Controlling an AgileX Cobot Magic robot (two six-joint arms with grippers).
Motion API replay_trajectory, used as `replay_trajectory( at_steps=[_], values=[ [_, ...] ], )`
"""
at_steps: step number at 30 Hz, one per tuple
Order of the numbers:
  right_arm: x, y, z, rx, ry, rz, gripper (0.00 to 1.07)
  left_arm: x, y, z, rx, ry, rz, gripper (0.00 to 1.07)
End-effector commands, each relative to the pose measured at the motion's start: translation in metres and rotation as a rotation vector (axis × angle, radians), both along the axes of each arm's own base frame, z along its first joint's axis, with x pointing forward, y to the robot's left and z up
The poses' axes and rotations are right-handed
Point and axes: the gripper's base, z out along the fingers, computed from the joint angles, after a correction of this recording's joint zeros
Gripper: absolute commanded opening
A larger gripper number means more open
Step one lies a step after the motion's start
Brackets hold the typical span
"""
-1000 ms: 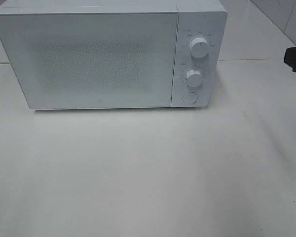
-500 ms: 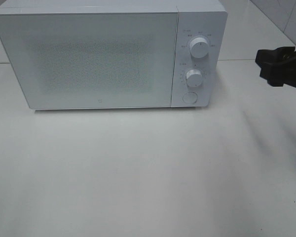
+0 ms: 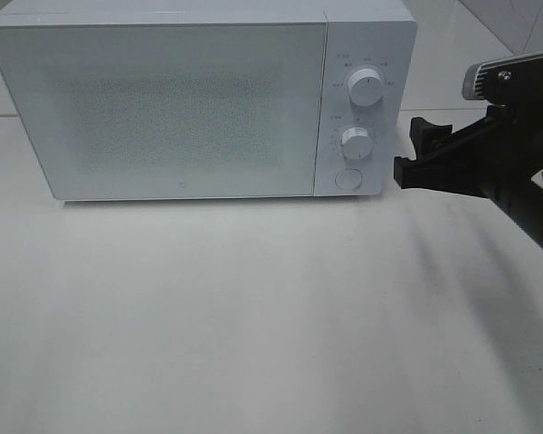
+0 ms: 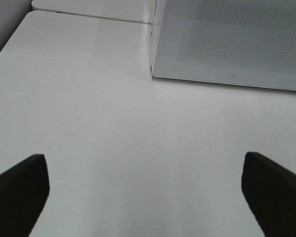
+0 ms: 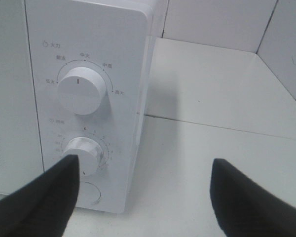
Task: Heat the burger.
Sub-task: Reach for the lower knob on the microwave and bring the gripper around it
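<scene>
- Nearest, the bare front of the white table (image 3: 253, 316) is shown; no burger is seen on it in any view.
- The left gripper (image 4: 143, 157) is held high over the table, near the microwave's front left corner, with its fingers spread wide and nothing between them.
- The right gripper (image 3: 412, 149) is set just right of the control panel, its fingers spread and empty, no contact with a dial being shown.
- Farther back, the microwave (image 3: 181, 108) is stood with its door (image 3: 163, 185) shut; the lower dial (image 3: 355, 140) is the control nearest the right gripper.
- The burger is not visible; whether it lies behind the frosted door cannot be told.
- Loading is judged likely done, the door being shut; turning the lower dial to start the heating is judged to be left.
</scene>
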Motion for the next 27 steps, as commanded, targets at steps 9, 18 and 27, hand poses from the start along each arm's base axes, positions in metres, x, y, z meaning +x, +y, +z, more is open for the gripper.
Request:
replay_trajectory(
  at_steps=[9,18,27],
  values=[
    [-0.011,0.027,-0.023,0.023,-0.004,-0.072,0.71,-0.003,0.000,0.000,-0.004,-0.033,-0.001,0.98],
    [0.002,0.040,-0.035,0.017,0.004,-0.077,0.71,-0.003,0.000,0.000,-0.004,-0.033,-0.001,0.98],
    [0.015,0.050,-0.040,0.037,-0.040,-0.087,0.78,-0.003,0.000,0.000,-0.004,-0.033,-0.001,0.98]
  ],
)
